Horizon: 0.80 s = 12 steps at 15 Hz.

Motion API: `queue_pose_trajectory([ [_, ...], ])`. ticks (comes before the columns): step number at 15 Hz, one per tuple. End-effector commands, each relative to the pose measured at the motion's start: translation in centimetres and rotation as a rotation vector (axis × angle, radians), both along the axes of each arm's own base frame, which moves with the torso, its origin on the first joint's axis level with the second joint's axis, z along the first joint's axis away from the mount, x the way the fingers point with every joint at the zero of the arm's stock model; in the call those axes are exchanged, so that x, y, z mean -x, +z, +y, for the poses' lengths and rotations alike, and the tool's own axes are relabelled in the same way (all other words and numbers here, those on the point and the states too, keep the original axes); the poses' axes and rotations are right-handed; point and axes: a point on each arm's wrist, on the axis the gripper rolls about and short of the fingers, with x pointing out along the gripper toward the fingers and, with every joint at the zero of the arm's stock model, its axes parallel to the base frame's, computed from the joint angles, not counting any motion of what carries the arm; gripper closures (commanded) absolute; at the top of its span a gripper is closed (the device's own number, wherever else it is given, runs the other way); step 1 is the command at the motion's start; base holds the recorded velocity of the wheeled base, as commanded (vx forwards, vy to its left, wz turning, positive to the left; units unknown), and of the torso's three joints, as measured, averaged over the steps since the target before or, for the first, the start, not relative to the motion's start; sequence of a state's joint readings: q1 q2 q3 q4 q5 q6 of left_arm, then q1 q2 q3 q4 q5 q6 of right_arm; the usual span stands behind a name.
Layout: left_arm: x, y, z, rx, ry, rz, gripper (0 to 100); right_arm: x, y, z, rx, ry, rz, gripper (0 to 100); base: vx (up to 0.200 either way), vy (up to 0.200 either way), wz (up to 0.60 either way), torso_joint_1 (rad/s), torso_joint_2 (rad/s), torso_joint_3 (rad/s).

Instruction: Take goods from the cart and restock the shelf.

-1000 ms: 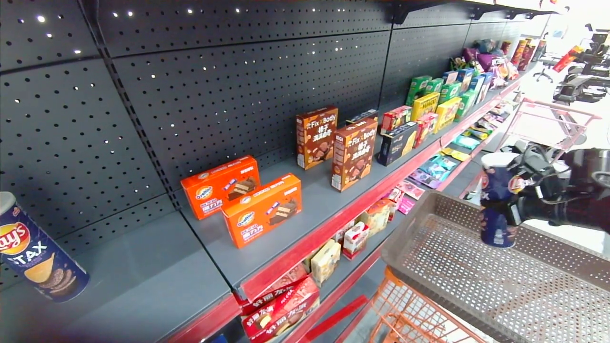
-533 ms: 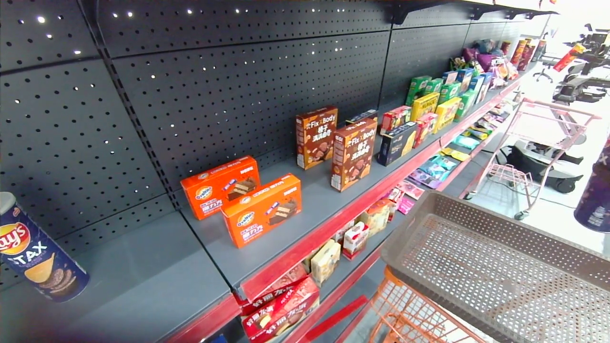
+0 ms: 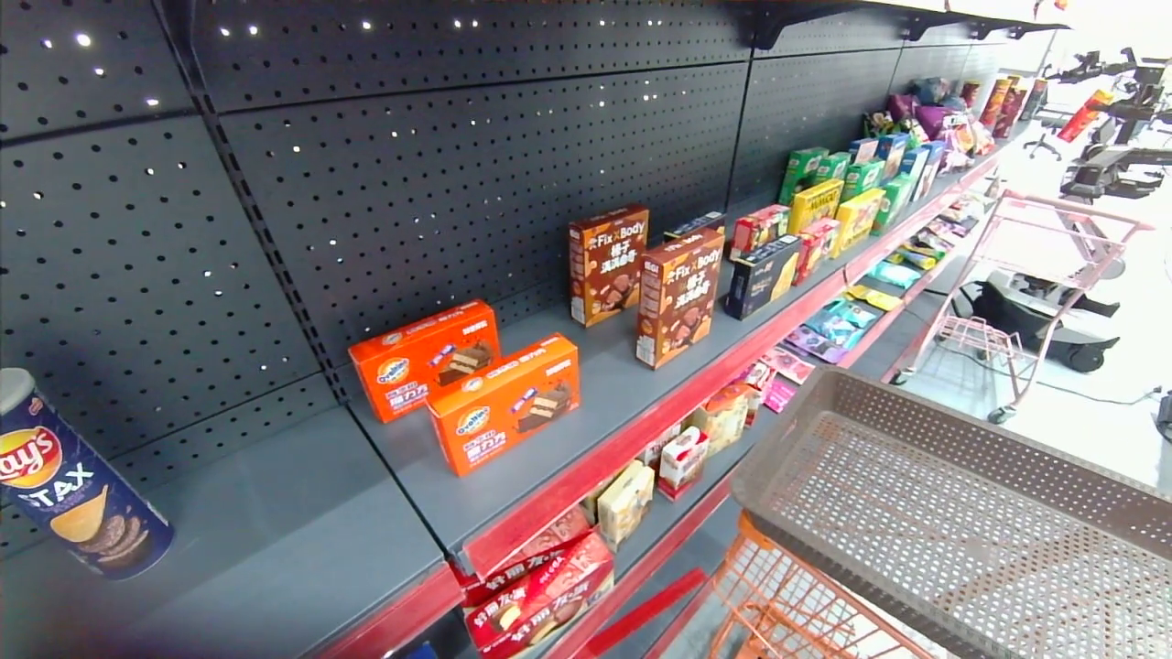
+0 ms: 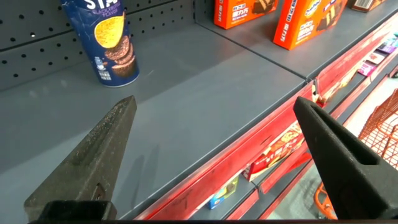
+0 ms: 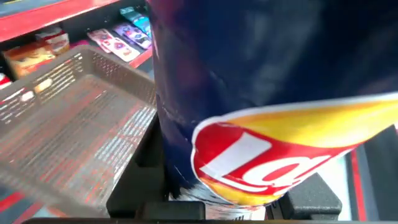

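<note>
- Shelf (image 3: 302, 540): grey boards with a red front edge and a black pegboard back; its near-left stretch is bare board.
- Cart basket (image 3: 916, 513): grey, perforated, set on an orange wire frame, just in front of the shelf on the robot's right.
- Orange boxes (image 3: 504, 403): two, lying on their long sides mid-shelf, one behind the other and touching.
- Brown boxes (image 3: 679, 297): two, upright, farther along the shelf to the right.
- Standing can (image 3: 69, 490): a blue chip tube, upright on the shelf's far left, close to the pegboard.
- Held can (image 5: 261, 81): a second blue chip tube, clamped in the right pincer (image 5: 239, 205), with the cart basket (image 5: 68, 130) visible past it.
- Left pincer (image 4: 211, 106): fingers spread wide with nothing between them, hovering over the bare shelf board (image 4: 205, 74), near the standing can (image 4: 106, 40).
</note>
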<state>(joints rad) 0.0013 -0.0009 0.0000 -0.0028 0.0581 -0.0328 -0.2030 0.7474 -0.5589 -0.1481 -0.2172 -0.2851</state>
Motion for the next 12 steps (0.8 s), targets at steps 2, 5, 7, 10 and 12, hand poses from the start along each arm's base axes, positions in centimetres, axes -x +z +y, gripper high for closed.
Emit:
queue_pose_trajectory([
  [2,0.0,0.0,0.0,-0.001,0.002,0.001,0,2.2,0.1,0.5,0.007,0.041,-0.056,100,0.000,0.000,0.00,0.000,0.00,0.000],
  [5,0.0,0.0,0.0,-0.001,0.000,0.001,0,2.2,0.3,0.6,0.008,0.055,-0.062,100,0.000,0.000,0.00,0.000,0.00,0.000],
  [7,0.0,0.0,0.0,-0.001,0.000,0.001,0,2.6,0.2,0.7,0.008,0.052,-0.076,100,0.000,0.000,0.00,0.000,0.00,0.000],
  [10,0.0,0.0,0.0,-0.004,-0.003,0.001,0,3.1,0.3,0.8,0.013,0.057,-0.096,100,0.000,0.000,0.00,0.000,0.00,0.000],
  [12,0.0,0.0,0.0,-0.005,-0.004,0.001,0,3.2,0.3,0.8,0.015,0.060,-0.100,100,0.000,0.000,0.30,0.004,0.00,-0.004],
])
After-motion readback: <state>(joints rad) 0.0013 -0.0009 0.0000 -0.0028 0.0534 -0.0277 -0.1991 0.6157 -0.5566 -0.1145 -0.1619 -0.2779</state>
